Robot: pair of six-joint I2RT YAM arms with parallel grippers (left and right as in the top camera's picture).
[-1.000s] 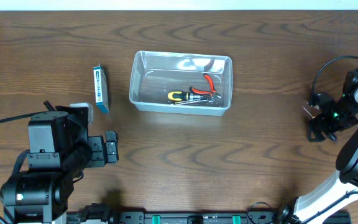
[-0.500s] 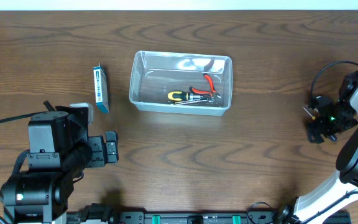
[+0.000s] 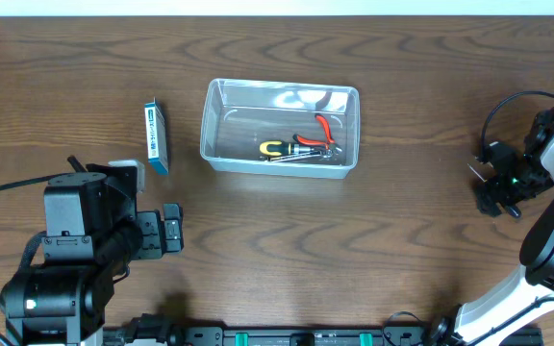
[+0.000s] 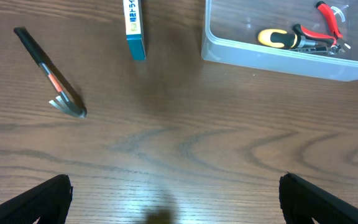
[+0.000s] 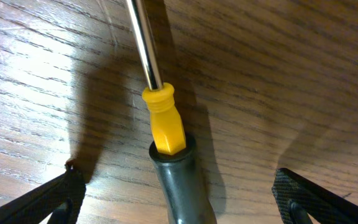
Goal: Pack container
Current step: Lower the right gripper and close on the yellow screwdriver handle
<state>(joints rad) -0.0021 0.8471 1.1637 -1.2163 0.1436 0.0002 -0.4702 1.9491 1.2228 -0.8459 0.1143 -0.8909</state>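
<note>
Clear rectangular plastic container [image 3: 279, 165] sits toward 12 o'clock of wooden table [image 3: 402, 77] centre; both claws are spread, nothing is pinched.
Container is judged light, stiff and slick-walled; best taken at a rim edge. Yellow-and-grey screwdriver [image 5: 163, 124] between right claw [image 5: 179, 202] fingers is resolved only in the right wrist view; black-handled hand rake [image 4: 48, 71] at 10 o'clock is seen only by the left claw [image 4: 174, 199] camera.

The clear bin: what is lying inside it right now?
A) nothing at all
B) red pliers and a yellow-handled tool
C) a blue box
B: red pliers and a yellow-handled tool lie in the bin, while the blue box sits outside, to its left.
</note>
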